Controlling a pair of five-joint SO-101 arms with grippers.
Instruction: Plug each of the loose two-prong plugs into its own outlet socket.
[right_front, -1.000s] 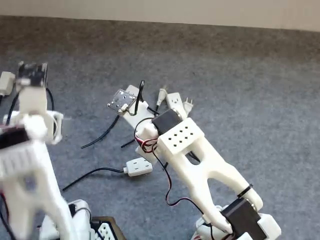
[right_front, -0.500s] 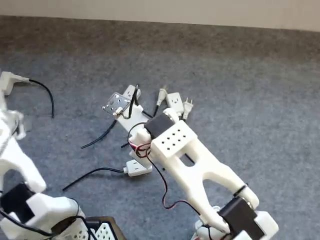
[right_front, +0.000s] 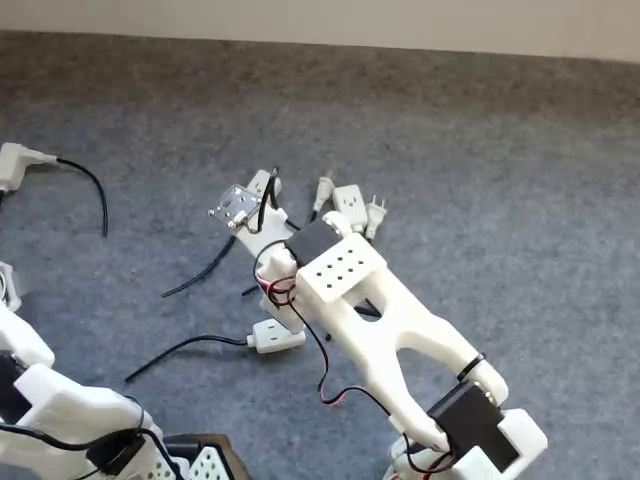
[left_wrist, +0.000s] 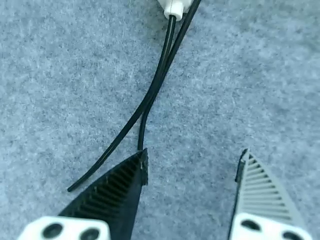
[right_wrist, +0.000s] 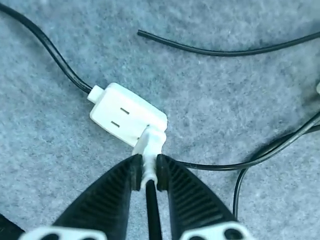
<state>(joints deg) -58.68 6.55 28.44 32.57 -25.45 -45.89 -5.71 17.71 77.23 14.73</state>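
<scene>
**Right tool.** My right gripper (right_wrist: 147, 162) is clamped on a small white moulded-plastic two-prong plug (right_wrist: 150, 142). Its two ribbed, wedge-shaped black fingers (right_wrist: 117, 192) pinch the plug's narrow neck, and the plug's thin black cord (right_wrist: 152, 210) runs back between them. The plug's head butts against one end of a white rectangular plastic outlet socket block (right_wrist: 125, 115) (glossy, rounded corners, two narrow slots in its upper face). I cannot tell whether the prongs are seated. Everything lies on grey short-pile carpet (right_wrist: 240, 75), fuzzy and mottled.

**Left tool.** My left gripper (left_wrist: 192, 162) stands apart, holding nothing. It has one ribbed black finger (left_wrist: 120, 187) and one ribbed pale grey finger (left_wrist: 257, 180), both triangular. Two smooth black cords (left_wrist: 160, 75) run side by side, one from a white plastic collar (left_wrist: 175, 7). One reaches the black fingertip; the other ends cut on the carpet.

**High view.** My right arm (right_front: 345, 270), matte white printed plastic with a perforated plate, crosses the middle.
- A white socket block on a black cord (right_front: 277, 335) lies at 7 o'clock from that plate.
- A white boxy socket (right_front: 350, 200) lies at 12 o'clock from it.
- My right gripper is at the first of the two.
- A small white plug with bare metal prongs (right_front: 376, 212) sits just beside the boxy socket at its 3 o'clock.
- A white tapered plug (right_front: 323, 187) lies at the socket's 10 o'clock.
- A white angled plug on a curved black cord (right_front: 12, 165) lies at the 9 o'clock edge.
</scene>
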